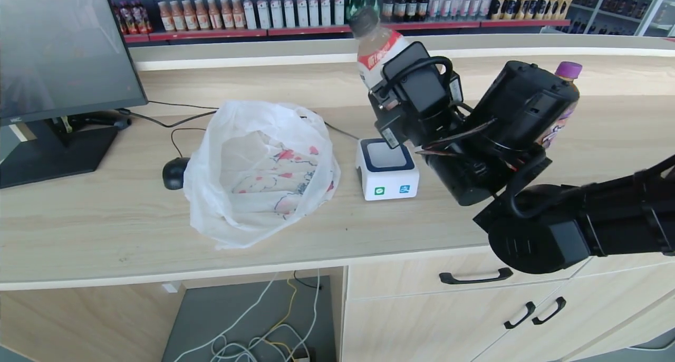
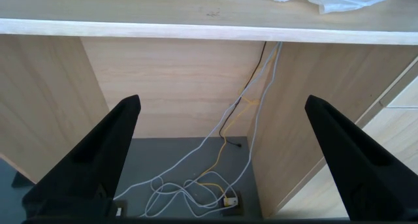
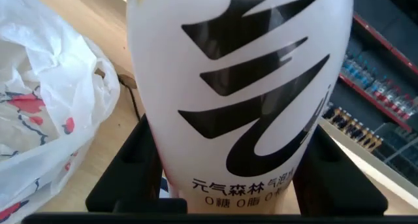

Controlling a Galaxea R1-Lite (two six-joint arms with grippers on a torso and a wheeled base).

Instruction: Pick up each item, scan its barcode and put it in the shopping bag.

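- The right gripper (image 1: 391, 79) pinches the bottle (image 1: 375, 48), tilted, just above the scanner (image 1: 386, 168).
- The bag (image 1: 261, 169) gapes open left of the scanner, with a mouse (image 1: 173, 173) beyond it.
- The left gripper (image 2: 222, 101), fingers spread, is held in front of the counter (image 2: 130, 25), facing the open space under it.

counter (image 1: 105, 219): light wood, long | far L: monitor stand (image 1: 52, 151) + black cables (image 1: 174, 120) | black mouse (image 1: 173, 173) touching L side of shopping bag (image 1: 261, 172), white, mouth open, mid-counter | white scanner (image 1: 386, 168) just R of bag | far R: purple-cap bottle (image 1: 567, 79) upright, base hidden
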